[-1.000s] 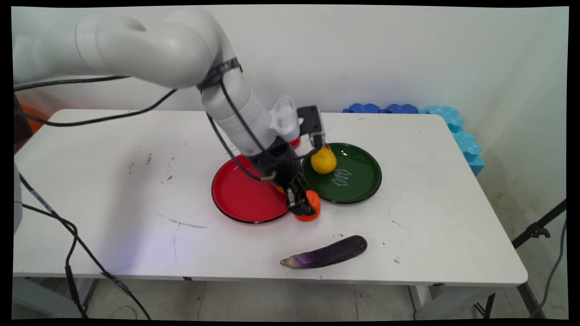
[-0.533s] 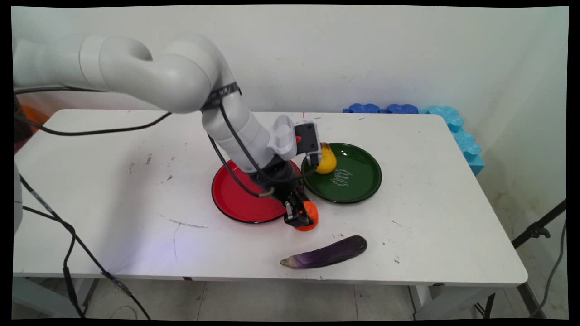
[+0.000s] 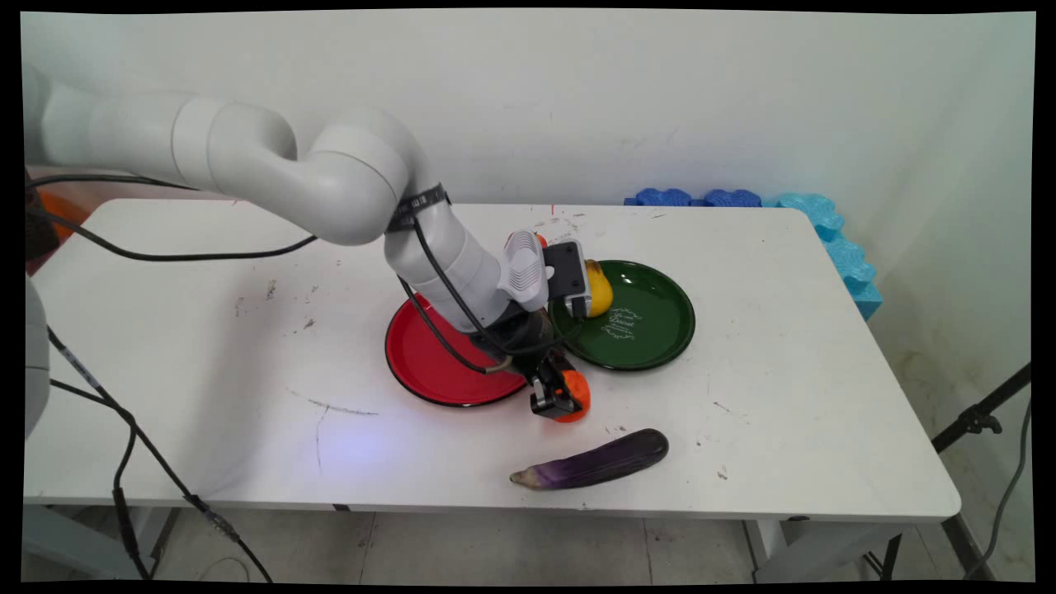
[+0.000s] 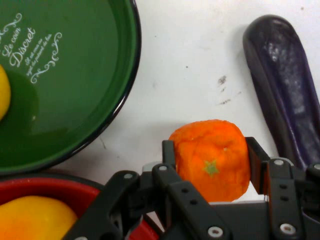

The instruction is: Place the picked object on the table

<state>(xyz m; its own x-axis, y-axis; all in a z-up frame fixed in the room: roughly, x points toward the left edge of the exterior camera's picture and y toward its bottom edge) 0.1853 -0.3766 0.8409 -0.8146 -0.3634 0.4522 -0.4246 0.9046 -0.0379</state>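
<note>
Between the red plate (image 3: 437,359) and the green plate (image 3: 652,326), just off their near rims, my gripper (image 3: 561,398) is down low over the white bench (image 3: 206,330) with its two black fingers (image 4: 168,152) closed against the sides of an orange (image 4: 212,160). The hand view shows the fruit pinched from both sides, its small green star-shaped stem mark facing the camera, and it fills the gap between the fingers. I cannot tell whether the orange rests on the bench or hangs just above it. To one side of the orange in the hand view lies the dark purple eggplant (image 4: 282,85), close by but not touching it; in the main view the eggplant (image 3: 594,464) lies along the bench's near edge, well clear of both plates, with its pale stem end pointing left. The green plate carries white script lettering and holds a yellow pear-shaped fruit (image 3: 599,289) near its left rim, partly hidden behind my wrist. A yellow-orange fruit (image 4: 35,217) sits in the red plate; only the hand view shows it, since my arm covers it from above. Blue foam pieces (image 3: 825,239) line the far right corner of the bench against the wall.
</note>
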